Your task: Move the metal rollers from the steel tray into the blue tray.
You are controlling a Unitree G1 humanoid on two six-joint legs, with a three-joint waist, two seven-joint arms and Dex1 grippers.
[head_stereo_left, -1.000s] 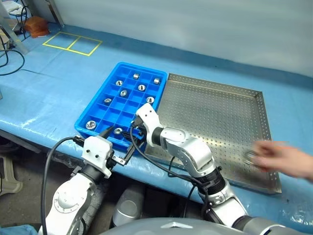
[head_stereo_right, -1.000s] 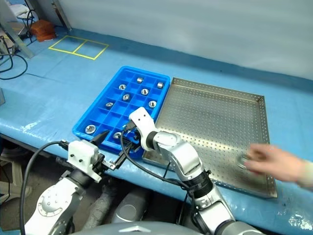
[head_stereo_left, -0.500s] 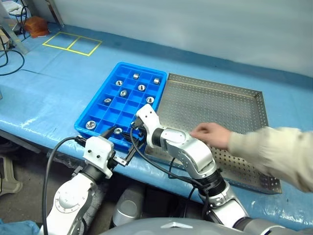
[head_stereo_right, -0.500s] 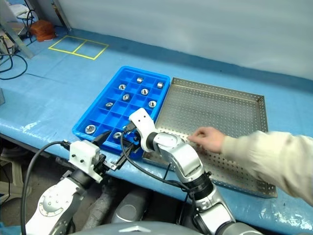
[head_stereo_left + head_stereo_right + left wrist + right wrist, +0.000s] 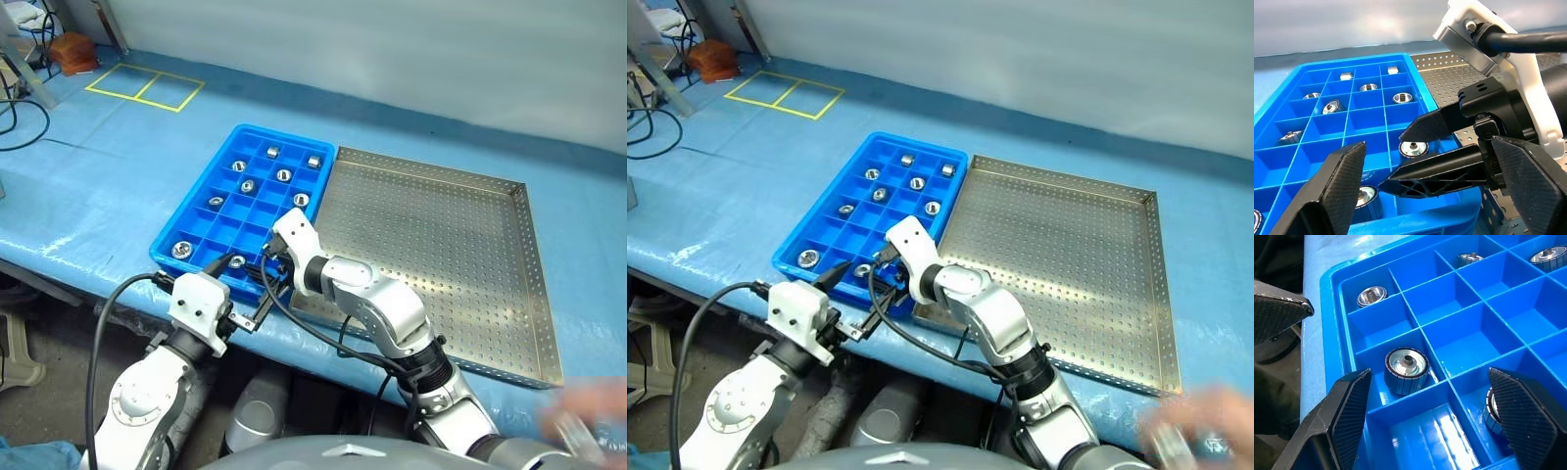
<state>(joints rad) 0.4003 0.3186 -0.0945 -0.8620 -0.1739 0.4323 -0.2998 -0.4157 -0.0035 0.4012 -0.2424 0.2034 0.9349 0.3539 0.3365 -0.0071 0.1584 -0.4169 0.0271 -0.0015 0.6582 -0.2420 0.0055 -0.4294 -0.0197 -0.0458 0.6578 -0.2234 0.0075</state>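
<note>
Now rollers point(image 5: 283, 175) in blue tray point(image 5: 227, 145)

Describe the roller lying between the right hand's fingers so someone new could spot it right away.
Start at the blue tray beside the steel tray, and go to its near end, where the right hand hangs open over the compartments. The roller lies there alone in its cell, ribbed side and centre hole showing. The next cell toward the tray's middle is empty.

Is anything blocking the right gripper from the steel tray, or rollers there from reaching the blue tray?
Nothing visible blocks it. The right gripper hangs open over the blue tray, directly beside the steel tray, whose floor shows no metal rollers.
</note>
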